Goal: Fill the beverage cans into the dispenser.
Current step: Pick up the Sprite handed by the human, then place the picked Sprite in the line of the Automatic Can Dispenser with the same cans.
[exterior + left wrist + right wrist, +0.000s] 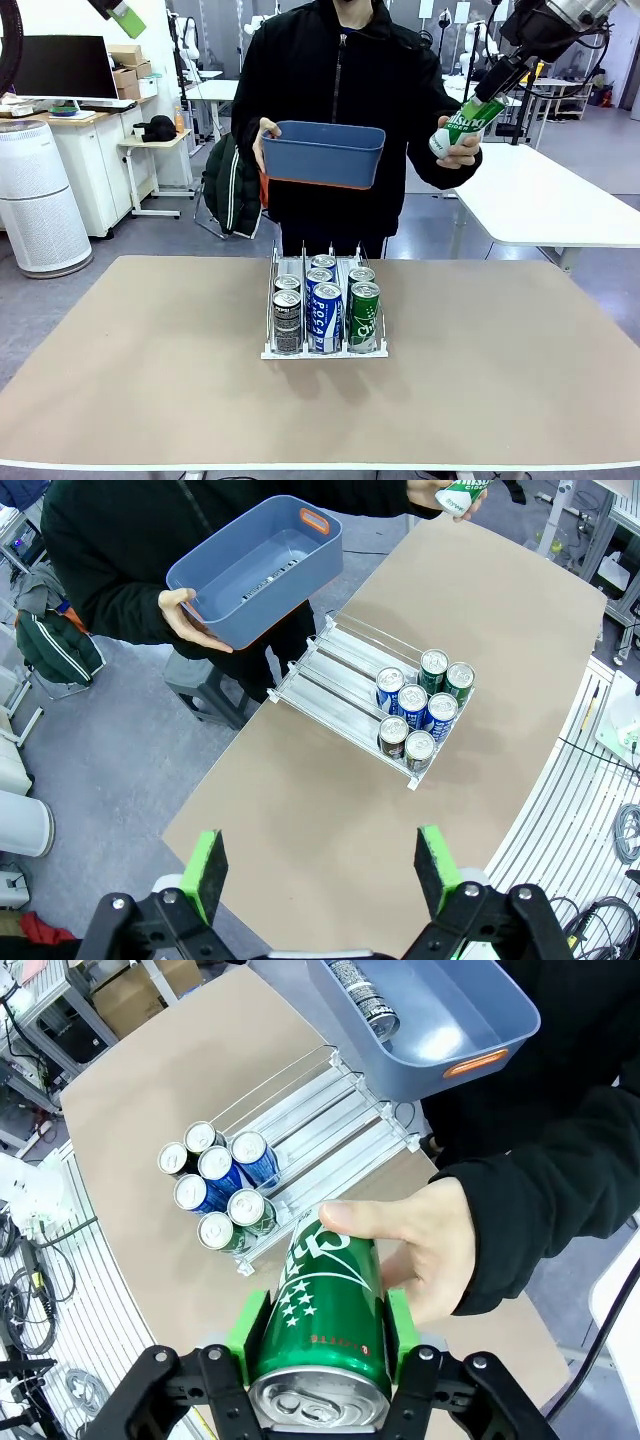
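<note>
A: Where is the can now, and who has it?

B: The right gripper (pixel 322 1340) pinches the green can (pixel 330 1295) near its silver top, one pad on each side. The person's hand (pixel 425 1250) also holds it, at the lower end. Its long axis runs straight out along the fingers.

A: And the dispenser (pixel 320 1110)?

B: In the right wrist view it lies at about eleven o'clock from the can, well apart and far below, on the table (pixel 500 340). Seven cans (pixel 215 1195) stand at its near end, three in the middle lane and two in each outer lane. The far ends of the lanes are free.

A: What stands in the way?

B: I think first the hand must let go. The blue bin (pixel 455 1055), with one dark can (pixel 365 995) inside, is held at one o'clock, near the rack's far end.

A: And the left gripper (pixel 320 868)?

B: It is spread wide with nothing between the pads, high over the table. The right arm is clearly the nearer one.
</note>
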`<state>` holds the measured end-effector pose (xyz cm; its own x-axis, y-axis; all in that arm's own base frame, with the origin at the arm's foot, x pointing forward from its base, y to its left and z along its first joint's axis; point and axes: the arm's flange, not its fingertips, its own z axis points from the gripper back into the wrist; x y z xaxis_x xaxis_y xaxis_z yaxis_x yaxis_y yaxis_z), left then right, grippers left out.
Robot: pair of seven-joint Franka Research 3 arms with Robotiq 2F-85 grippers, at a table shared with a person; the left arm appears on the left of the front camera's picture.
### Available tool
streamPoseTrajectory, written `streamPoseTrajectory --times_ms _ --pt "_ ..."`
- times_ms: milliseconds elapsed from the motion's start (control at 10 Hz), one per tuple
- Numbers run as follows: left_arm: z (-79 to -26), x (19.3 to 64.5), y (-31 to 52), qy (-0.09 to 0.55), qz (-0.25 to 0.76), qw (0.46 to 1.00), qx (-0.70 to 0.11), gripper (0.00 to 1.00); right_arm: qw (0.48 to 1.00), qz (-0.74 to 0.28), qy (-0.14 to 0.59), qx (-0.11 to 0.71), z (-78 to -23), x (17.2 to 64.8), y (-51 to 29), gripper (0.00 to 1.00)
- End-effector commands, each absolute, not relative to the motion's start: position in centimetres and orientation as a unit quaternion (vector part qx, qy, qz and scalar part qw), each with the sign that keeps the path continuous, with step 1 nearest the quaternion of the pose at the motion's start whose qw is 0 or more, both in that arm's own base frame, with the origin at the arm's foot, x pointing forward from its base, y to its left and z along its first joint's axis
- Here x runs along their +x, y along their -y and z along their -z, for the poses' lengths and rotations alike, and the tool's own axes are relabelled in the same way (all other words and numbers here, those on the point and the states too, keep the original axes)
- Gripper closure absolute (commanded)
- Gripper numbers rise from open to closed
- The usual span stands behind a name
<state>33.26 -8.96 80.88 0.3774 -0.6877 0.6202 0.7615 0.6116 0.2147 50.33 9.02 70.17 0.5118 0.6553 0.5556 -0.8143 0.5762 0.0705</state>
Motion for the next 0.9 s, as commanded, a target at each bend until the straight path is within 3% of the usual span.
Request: streamPoseTrajectory --times_ms 0,100,200,800 --pt "-80.85 33.43 8.86 0.349 0.436 0.828 -0.053 0.00 0.854 -0.440 0.228 0.161 -70.17 50.23 -8.71 1.00" --pt "-80.85 33.43 8.86 0.349 0.436 0.828 -0.053 0.00 0.854 -0.436 0.238 0.155 -70.31 50.26 -8.78 0.80" --pt "-80.85 33.43 8.86 0.349 0.436 0.828 -0.053 0.00 0.861 -0.416 0.255 0.142 -70.36 50.22 -9.24 1.00" --pt "-80.85 33.43 8.86 0.349 0.436 0.828 -0.053 0.00 0.853 -0.431 0.243 0.164 -70.34 50.29 -9.01 1.00"
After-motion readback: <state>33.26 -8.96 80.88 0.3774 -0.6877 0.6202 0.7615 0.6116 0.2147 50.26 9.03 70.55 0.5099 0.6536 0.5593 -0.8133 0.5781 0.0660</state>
